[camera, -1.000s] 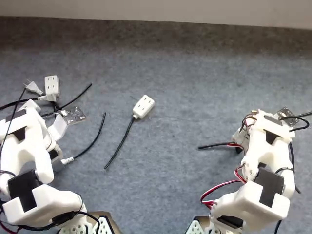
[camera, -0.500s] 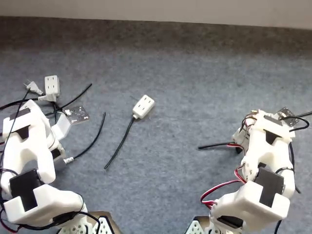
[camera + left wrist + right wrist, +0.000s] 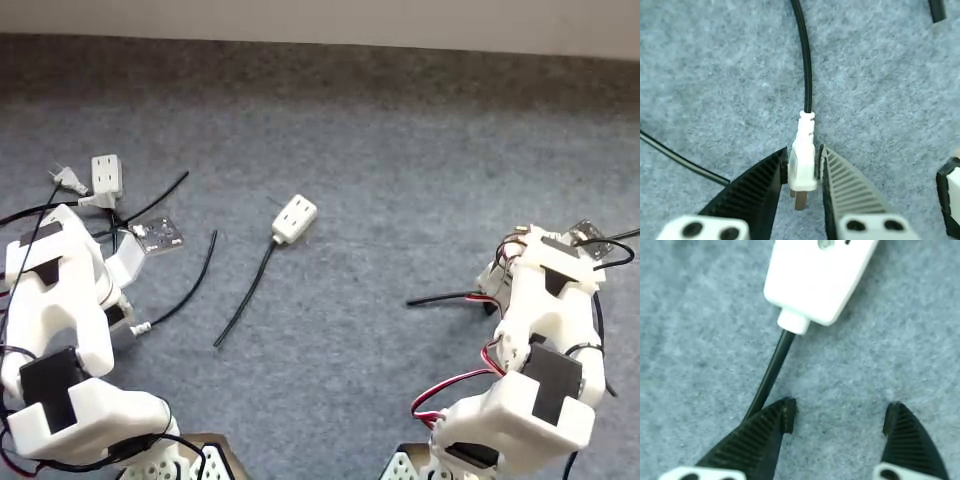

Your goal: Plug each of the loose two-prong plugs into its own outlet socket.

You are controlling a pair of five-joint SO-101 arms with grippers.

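Observation:
In the left wrist view a white two-prong plug (image 3: pixel 802 167) on a black cord (image 3: pixel 804 60) sits between my left gripper's (image 3: pixel 803 150) fingers, which stand part open around it low over the carpet. From above, that plug (image 3: pixel 138 327) lies beside the left arm. My right gripper (image 3: pixel 837 417) stands open over the carpet. One fingertip (image 3: pixel 785 412) touches the black cord (image 3: pixel 771 372) of a white outlet socket (image 3: pixel 817 275) just ahead. A second outlet (image 3: pixel 294 218) lies mid-table. A third outlet (image 3: pixel 106 173) lies far left beside a loose plug (image 3: pixel 68 180).
Black cords (image 3: pixel 185 290) loop across the carpet around the left arm. A cord (image 3: pixel 245 290) trails from the middle outlet toward the front. Another cord end (image 3: pixel 440 298) pokes out beside the right arm (image 3: pixel 545 310). A pale wall strip (image 3: pixel 320 20) runs beyond the carpet.
The left arm shifted slightly forward and inward around the plug a second ago and has held still since. The right arm has not moved.

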